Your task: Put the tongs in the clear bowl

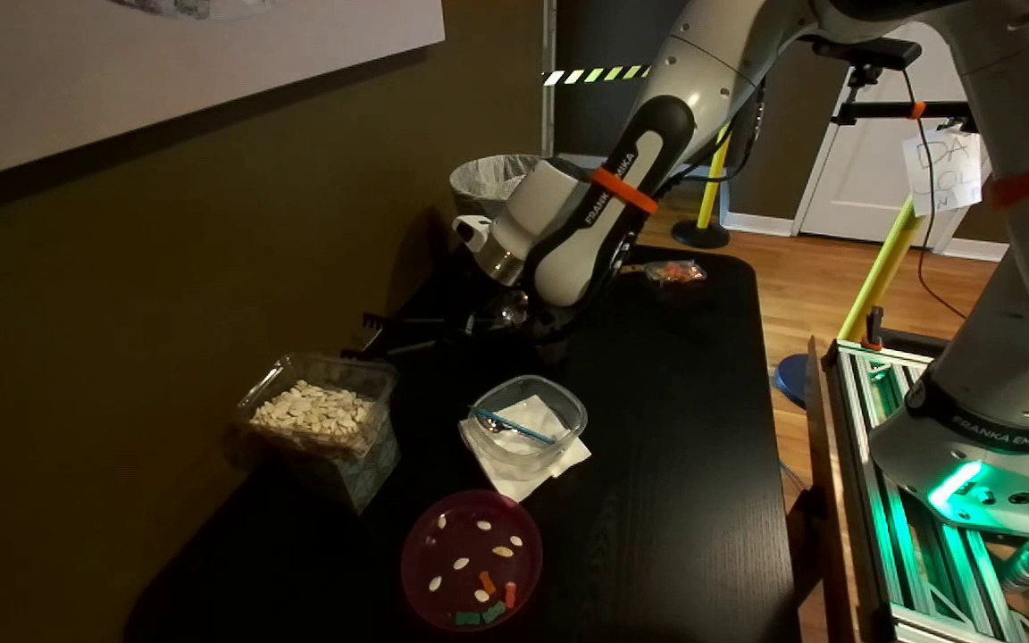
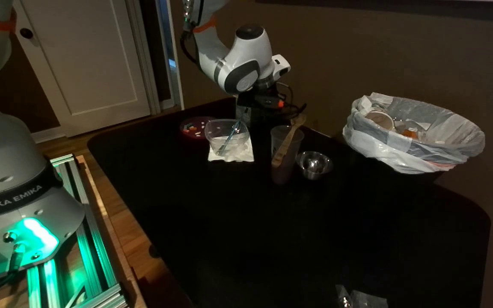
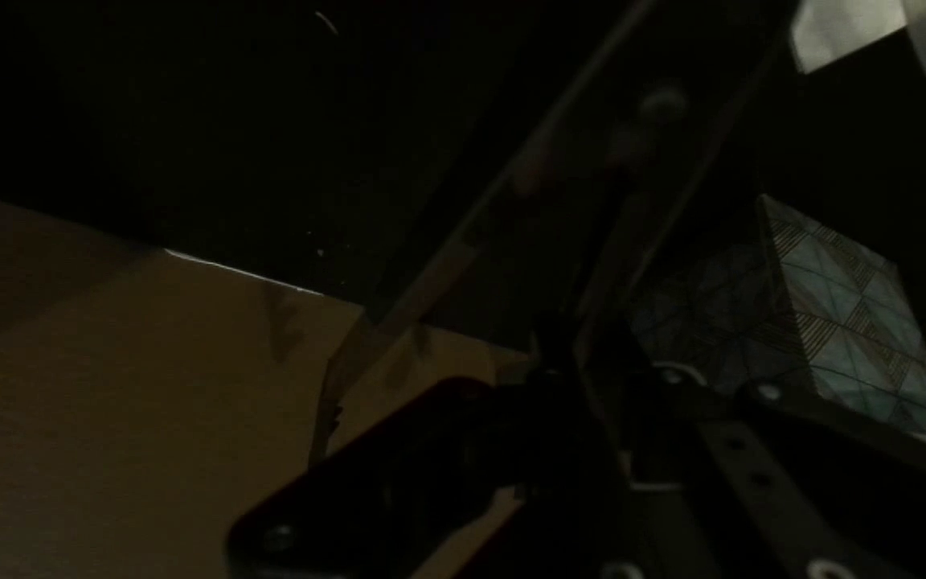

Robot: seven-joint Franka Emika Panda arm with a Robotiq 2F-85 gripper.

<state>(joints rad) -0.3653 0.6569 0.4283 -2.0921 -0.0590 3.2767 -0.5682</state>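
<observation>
Wrist view: tongs (image 3: 427, 281) point diagonally down-left.

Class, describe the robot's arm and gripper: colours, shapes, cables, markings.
The arm is whitish grey and rounded, with dark joint covers, orange bands and FRANKA EMIKA lettering. A black cable runs alongside it. Green light glows at its base. The gripper looks black in the dim wrist view, its jaws dotted with small round fastener heads.

In an exterior view, looks down over plate (image 1: 459, 540) to bowl (image 1: 516, 463); in an exterior view, past cup (image 2: 288, 160), from bowl's opposite side, sharing both; in wrist view, near bowl, toward wall (image 3: 93, 450).
</observation>
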